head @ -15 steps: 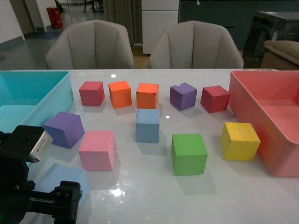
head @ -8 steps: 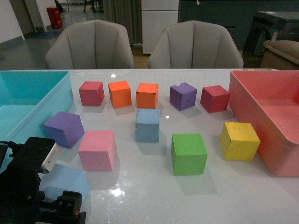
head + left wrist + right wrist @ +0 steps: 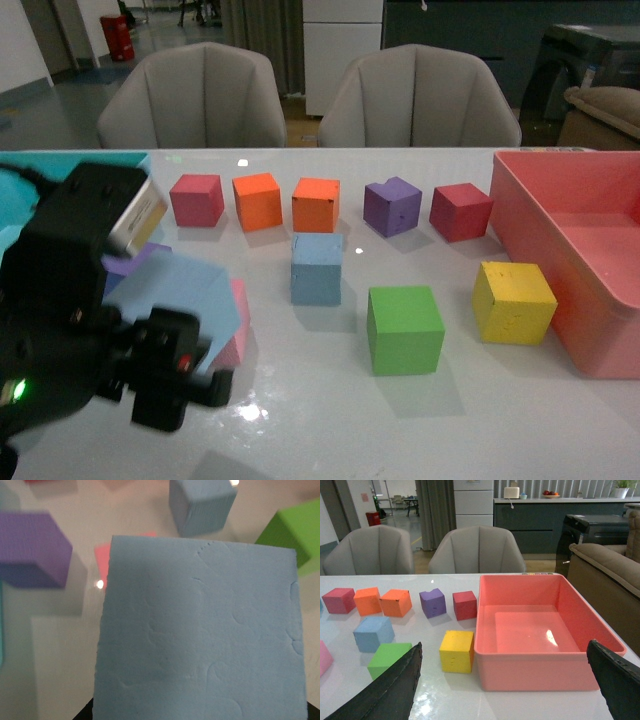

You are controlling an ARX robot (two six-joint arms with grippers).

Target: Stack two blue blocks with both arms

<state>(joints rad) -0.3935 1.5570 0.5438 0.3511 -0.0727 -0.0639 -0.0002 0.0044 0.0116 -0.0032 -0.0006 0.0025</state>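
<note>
My left gripper is shut on one blue block and holds it in the air above the table's left side, in front of the pink cube. In the left wrist view this block fills most of the picture and hides the fingers. The other blue block sits on the table at the centre, behind the green cube; it also shows in the left wrist view and the right wrist view. My right gripper is open and empty, near the pink bin, and is out of the front view.
A pink bin stands at the right and a teal bin at the left. A green cube, a yellow cube and a pink cube sit near the front. Red, orange and purple cubes line the back.
My left arm has risen from the near-left corner with the blue block, lifting it off the table and carrying it up and a little to the right.
</note>
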